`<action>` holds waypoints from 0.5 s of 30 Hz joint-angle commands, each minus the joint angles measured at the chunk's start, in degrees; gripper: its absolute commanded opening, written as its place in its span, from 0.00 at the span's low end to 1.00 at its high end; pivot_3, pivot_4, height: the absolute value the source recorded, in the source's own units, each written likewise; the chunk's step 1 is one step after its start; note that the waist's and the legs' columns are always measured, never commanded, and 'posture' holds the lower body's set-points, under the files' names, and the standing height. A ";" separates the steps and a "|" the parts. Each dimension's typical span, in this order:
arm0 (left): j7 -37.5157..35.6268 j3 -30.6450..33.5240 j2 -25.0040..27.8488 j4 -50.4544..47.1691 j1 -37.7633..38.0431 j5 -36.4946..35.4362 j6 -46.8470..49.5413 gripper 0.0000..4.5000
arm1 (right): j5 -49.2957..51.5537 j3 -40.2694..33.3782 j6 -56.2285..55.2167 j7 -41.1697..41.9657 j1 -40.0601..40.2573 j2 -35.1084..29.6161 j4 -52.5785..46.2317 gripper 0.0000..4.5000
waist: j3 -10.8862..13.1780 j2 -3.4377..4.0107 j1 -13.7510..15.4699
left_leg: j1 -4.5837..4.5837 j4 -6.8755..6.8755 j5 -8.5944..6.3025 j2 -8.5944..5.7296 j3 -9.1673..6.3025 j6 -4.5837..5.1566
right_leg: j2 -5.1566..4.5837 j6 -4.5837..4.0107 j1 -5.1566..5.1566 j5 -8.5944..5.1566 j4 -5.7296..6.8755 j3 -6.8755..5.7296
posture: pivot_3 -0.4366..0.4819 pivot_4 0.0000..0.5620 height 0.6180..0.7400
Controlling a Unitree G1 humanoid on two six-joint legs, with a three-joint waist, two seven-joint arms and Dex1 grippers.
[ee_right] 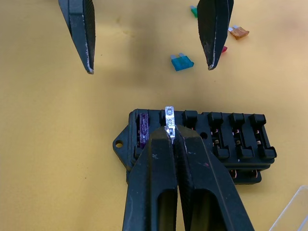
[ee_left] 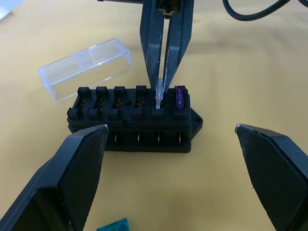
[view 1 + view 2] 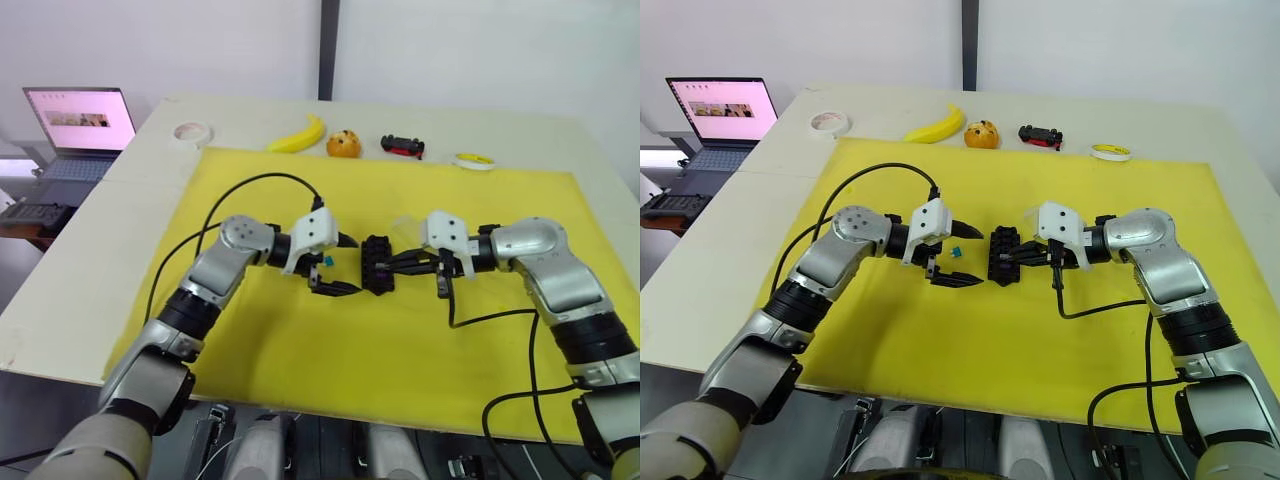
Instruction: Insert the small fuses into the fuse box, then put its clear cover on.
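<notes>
Fuse box (image 2: pixel 134 118): sits on the yellow mat (image 3: pixel 330 350), purple fuse (image 2: pixel 180 97) in its end slot.
Right pincer (image 1: pixel 171 132): pinches a clear fuse (image 1: pixel 169 117) over the next slot.
Left pincer (image 2: pixel 168 159): wide apart, near the box.
Clear cover (image 2: pixel 86 68): just beside the box.

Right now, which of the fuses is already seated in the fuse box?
The purple fuse, in the end slot of the fuse box. The clear grey fuse beside it is pinched by the right gripper; the teal fuse lies loose.
</notes>
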 commanded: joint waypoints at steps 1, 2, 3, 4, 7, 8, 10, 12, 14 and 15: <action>-0.09 0.95 -0.27 -1.79 0.16 0.11 -0.84 0.99 | 1.17 -1.56 1.05 -0.23 -0.64 0.29 -2.35 0.00 | 0.00 0.00 0.00 | 0.00 0.00 0.00 0.00 0.00 0.00 | 0.00 0.00 0.00 0.00 0.00 0.00 | 0.48 0.27 1.00; -0.10 0.95 -0.30 -1.71 0.11 0.14 -0.86 0.99 | 1.31 -1.72 1.40 -0.15 -0.91 0.19 -2.47 0.00 | 0.00 0.00 0.00 | 0.00 0.00 0.00 0.00 0.00 -0.01 | 0.00 0.00 0.00 0.00 0.01 0.00 | 0.48 0.27 1.00; -0.12 0.92 -0.31 -1.67 0.09 0.17 -0.88 0.99 | 1.11 -1.76 1.41 -0.11 -1.10 -0.02 -2.47 0.00 | 0.00 0.00 0.00 | 0.00 0.00 0.01 0.00 0.00 -0.01 | 0.00 0.00 0.00 0.00 0.02 0.00 | 0.48 0.27 1.00; -0.13 0.90 -0.33 -1.66 0.09 0.19 -0.90 0.99 | 0.83 -1.75 1.35 -0.10 -1.19 -0.23 -2.42 0.00 | 0.00 0.00 0.00 | 0.00 0.00 0.00 0.00 0.00 -0.01 | 0.00 0.00 0.00 0.00 0.02 0.00 | 0.48 0.27 1.00; -0.11 0.90 -0.49 -1.42 -0.05 0.22 -0.97 0.99 | -0.43 -1.12 1.13 -0.46 -1.16 -0.37 -1.84 0.00 | 0.00 0.00 0.00 | 0.01 0.01 0.00 0.00 0.00 -0.01 | 0.00 0.00 0.00 0.00 0.03 0.00 | 0.48 0.27 1.00; -0.09 0.89 -0.57 -1.40 -0.09 0.22 -0.95 0.99 | -1.12 -0.71 0.97 -0.72 -1.08 -0.38 -1.59 0.00 | 0.00 0.00 -0.01 | 0.01 0.01 0.00 0.00 0.00 -0.01 | 0.00 0.00 0.00 0.00 0.03 0.00 | 0.48 0.27 1.00; -0.03 0.86 -0.72 -1.53 -0.09 0.23 -0.86 0.99 | -2.37 -0.06 0.14 -1.25 -0.90 -0.13 -1.14 0.00 | 0.00 0.00 -0.01 | 0.01 0.01 0.01 0.00 0.00 -0.01 | 0.00 0.00 0.00 0.00 0.03 0.00 | 0.48 0.27 1.00; -0.03 0.83 -0.80 -1.71 -0.06 0.23 -0.77 0.99 | -2.88 0.12 -0.23 -1.54 -0.82 0.25 -0.91 0.00 | -0.01 0.00 -0.01 | 0.01 0.02 0.01 0.00 0.01 -0.01 | 0.00 0.00 0.00 0.00 0.04 0.00 | 0.48 0.27 1.00; -0.07 0.86 -0.79 -1.91 0.00 0.21 -0.67 0.99 | -3.24 0.30 -0.33 -1.89 -0.87 0.57 -0.86 0.00 | -0.01 0.00 -0.01 | 0.03 0.03 0.01 0.00 0.00 -0.01 | 0.00 0.00 0.01 0.00 0.06 0.00 | 0.48 0.27 1.00; -0.09 0.88 -0.78 -1.95 0.01 0.20 -0.64 0.99 | -3.42 0.35 -0.42 -2.03 -0.90 0.68 -0.82 0.00 | -0.01 0.00 -0.05 | 0.04 0.05 0.01 0.00 0.00 -0.01 | 0.00 0.00 0.01 0.00 0.08 0.00 | 0.48 0.27 1.00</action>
